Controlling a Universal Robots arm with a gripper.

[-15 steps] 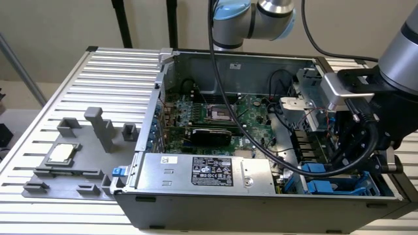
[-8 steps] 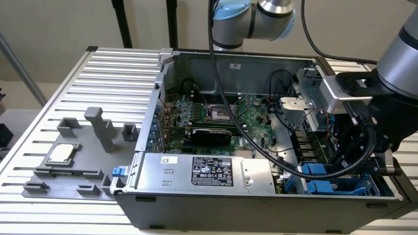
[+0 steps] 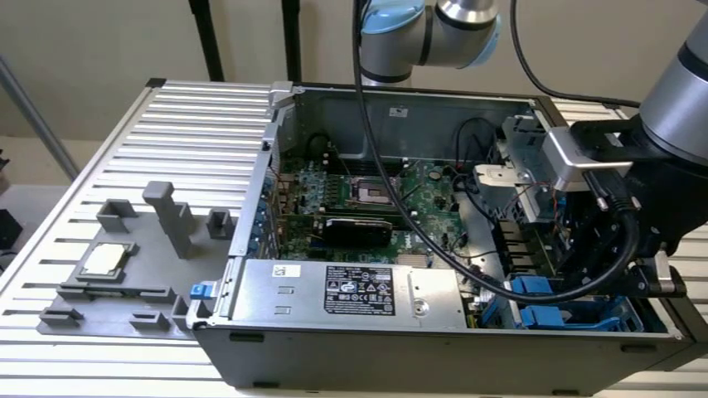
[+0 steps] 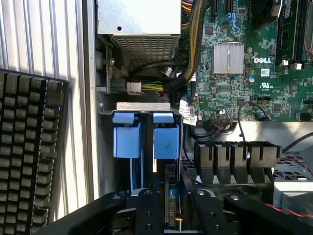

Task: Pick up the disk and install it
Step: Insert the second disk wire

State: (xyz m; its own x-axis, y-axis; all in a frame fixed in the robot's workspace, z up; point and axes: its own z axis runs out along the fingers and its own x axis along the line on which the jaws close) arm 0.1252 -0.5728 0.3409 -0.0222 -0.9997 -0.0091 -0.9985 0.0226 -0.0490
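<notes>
Slatted metal table [image 3: 166, 108] w/ open PC case [image 3: 332, 332], grey fixture tray [image 3: 111, 298], keyboard [image 4: 29, 156].

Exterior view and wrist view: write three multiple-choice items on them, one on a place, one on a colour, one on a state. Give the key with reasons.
1. Where does the processor chip lie?
A. On the grey fixture outside the computer case, at the exterior view's left
B. In a person's hand
C. On the floor

2. What colour are the two brackets standing side by side in the drive bay?
A. Red
B. Blue
C. Yellow

3. How does the computer case stand?
A. Shut by a side panel
B. Open, its green board in sight
C. Wrapped in foil

Key:
1. A, the square silver chip sits on the grey fixture on the slatted table.
2. B, both show bright blue in the wrist view.
3. B, the board and cables show from above.
</notes>
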